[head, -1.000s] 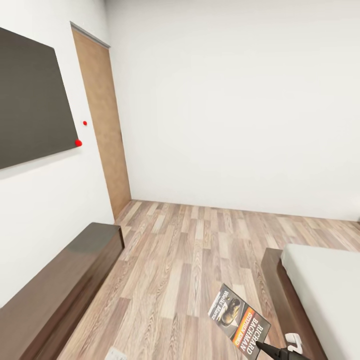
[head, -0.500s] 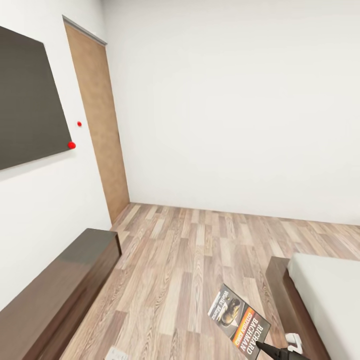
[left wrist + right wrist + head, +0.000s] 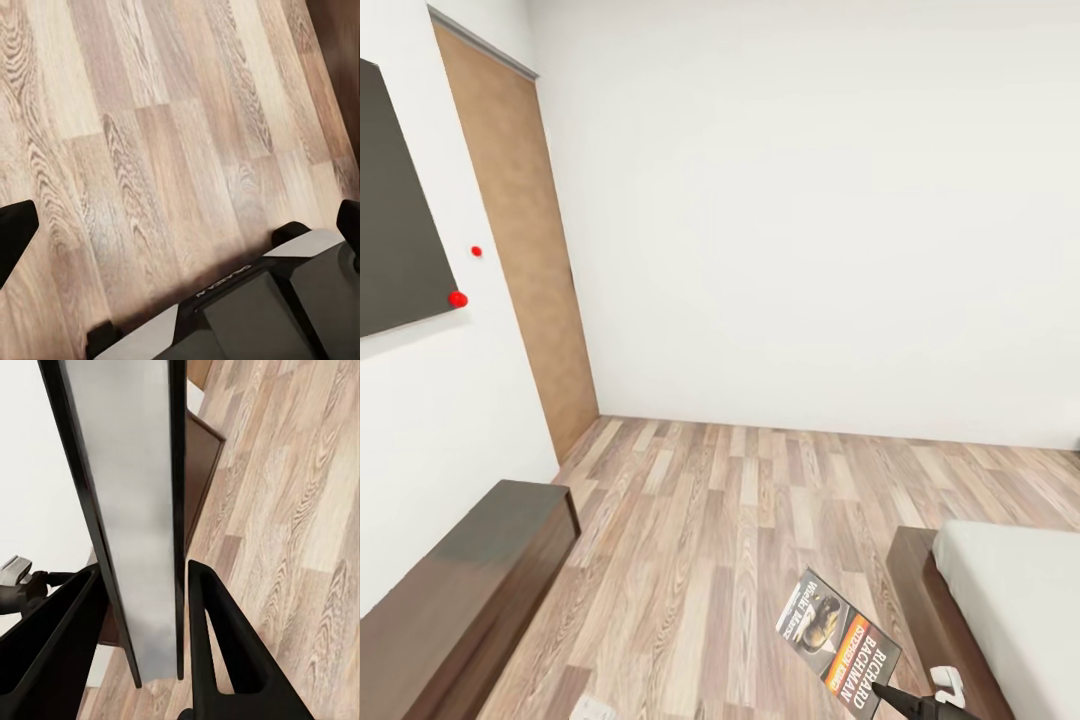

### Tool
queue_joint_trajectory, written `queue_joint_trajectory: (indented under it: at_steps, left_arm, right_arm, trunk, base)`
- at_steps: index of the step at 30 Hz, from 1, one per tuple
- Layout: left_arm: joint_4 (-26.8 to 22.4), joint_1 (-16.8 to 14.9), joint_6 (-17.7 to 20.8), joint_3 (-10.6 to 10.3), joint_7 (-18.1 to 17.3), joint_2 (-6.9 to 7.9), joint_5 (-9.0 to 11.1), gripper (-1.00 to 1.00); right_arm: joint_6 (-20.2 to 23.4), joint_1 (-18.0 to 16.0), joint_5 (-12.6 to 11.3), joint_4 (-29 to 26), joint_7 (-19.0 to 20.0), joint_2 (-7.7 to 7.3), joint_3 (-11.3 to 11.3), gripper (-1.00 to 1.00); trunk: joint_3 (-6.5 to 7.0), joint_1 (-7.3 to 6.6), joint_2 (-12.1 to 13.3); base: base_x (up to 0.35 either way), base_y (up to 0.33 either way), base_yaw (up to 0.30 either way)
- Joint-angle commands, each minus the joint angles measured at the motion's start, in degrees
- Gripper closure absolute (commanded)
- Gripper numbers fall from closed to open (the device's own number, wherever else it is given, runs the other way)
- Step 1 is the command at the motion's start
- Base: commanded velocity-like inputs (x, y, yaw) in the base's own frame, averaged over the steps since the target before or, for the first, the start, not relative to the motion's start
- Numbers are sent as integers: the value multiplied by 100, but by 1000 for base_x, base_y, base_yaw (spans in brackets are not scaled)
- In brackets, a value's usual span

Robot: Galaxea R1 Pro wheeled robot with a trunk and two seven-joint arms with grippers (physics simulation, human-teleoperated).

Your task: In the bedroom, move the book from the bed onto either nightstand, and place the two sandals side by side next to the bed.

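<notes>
Carrying the book [image 3: 838, 640] in the right hand [image 3: 142, 607], fingers [image 3: 217, 645] clamped on its lower edge w/ the pages squeezed between them. In the head view, sitting at abt 5 o'clock, cover facing up & tilted, hanging over the floor [image 3: 740, 520] just beside the bed [image 3: 1000, 590]. Prob held by the edge like that bc a thin paperback is easiest to pinch there, and kept out front so nothing snags while rolling.

Left hand [image 3: 180, 232] pointing down at bare floorboards, fingertips spread wide apart, gripping nothing. Looking free for a sandal later, imo.

Bed frame corner & grey mattress peeking in at 4 o'clock. Long low dark cabinet [image 3: 460, 590] running along the wall at 8 o'clock, looking too long for the nightstand tho. Wooden door [image 3: 520, 250] at 10 o'clock, dark wall panel [image 3: 390, 210] at 9.

Guessing mid-transit: book off the bed but not set down yet, sandals not dealt with. Needing to find the nightstand next. Risk: thin book slipping or swinging in that edge pinch.
</notes>
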Motion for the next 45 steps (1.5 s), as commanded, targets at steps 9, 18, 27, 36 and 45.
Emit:
queue_joint_trajectory:
  at_steps: [9,18,27,36,45]
  left_arm:
    - [5,-5,-22,-49,-17,1,50,-100]
    - [5,-5,-23,-49,-17,1,53,-100]
    - [5,-5,-22,-49,-17,1,51,-100]
    - [5,-5,-22,-49,-17,1,52,-100]
    - [5,-5,-22,-49,-19,1,49,-100]
  right_arm:
    - [-18,-7,-45,1,18,-3,17,100]
    - [-25,-7,-45,1,15,-2,17,100]
    - [-26,-7,-45,1,2,-3,17,100]
    - [-26,-7,-45,1,2,-2,17,100]
    - [-26,-7,-45,1,2,-4,17,100]
  trunk:
    - [-13,7,-13]
    - [-13,7,-13]
    - [-13,7,-13]
    - [-13,7,-13]
    - [-13,7,-13]
  base:
    - [310,0,-137]
    - [308,0,-27]
    - [308,0,0]
    - [308,0,0]
    - [308,0,0]
